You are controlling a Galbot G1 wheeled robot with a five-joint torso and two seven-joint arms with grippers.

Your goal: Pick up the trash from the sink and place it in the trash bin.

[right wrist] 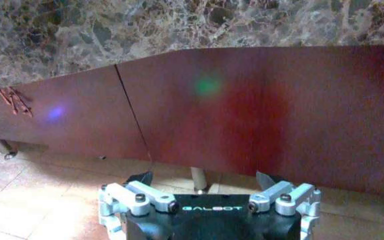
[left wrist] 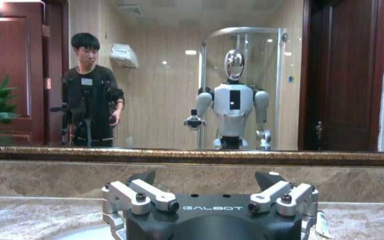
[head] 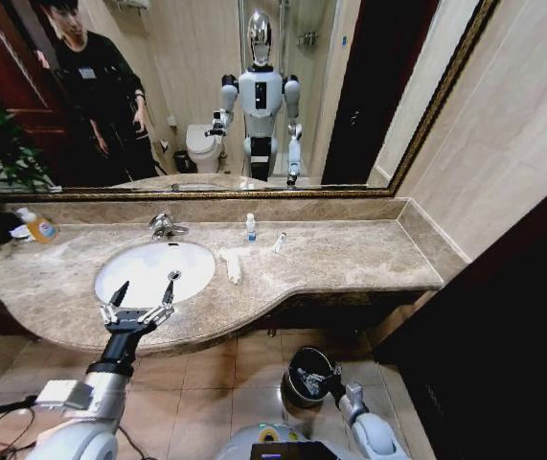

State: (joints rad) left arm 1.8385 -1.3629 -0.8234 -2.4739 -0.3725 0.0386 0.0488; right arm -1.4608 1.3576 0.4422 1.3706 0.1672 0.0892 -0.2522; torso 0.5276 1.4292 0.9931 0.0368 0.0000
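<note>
The sink (head: pixel 148 278) is a white oval basin in a beige marble counter, with a chrome faucet (head: pixel 165 226) behind it. A long crumpled white tissue (head: pixel 232 264) lies on the counter just right of the basin rim. Farther right lies a small white tube (head: pixel 280 242). My left gripper (head: pixel 147 286) hovers open over the basin's front rim with nothing between its fingers; in the left wrist view this gripper (left wrist: pixel 205 178) points at the mirror wall. The black trash bin (head: pixel 307 372) stands on the floor below the counter. My right gripper (right wrist: pixel 204 178) is open, low beside the bin, facing the cabinet front.
A small blue-and-white bottle with a white cap (head: pixel 250 228) stands upright behind the tissue. An orange soap bottle (head: pixel 39 226) and a plant (head: pixel 0 153) sit at the counter's far left. A large mirror (head: pixel 254 96) backs the counter. The dark red cabinet front (right wrist: pixel 245 110) runs under it.
</note>
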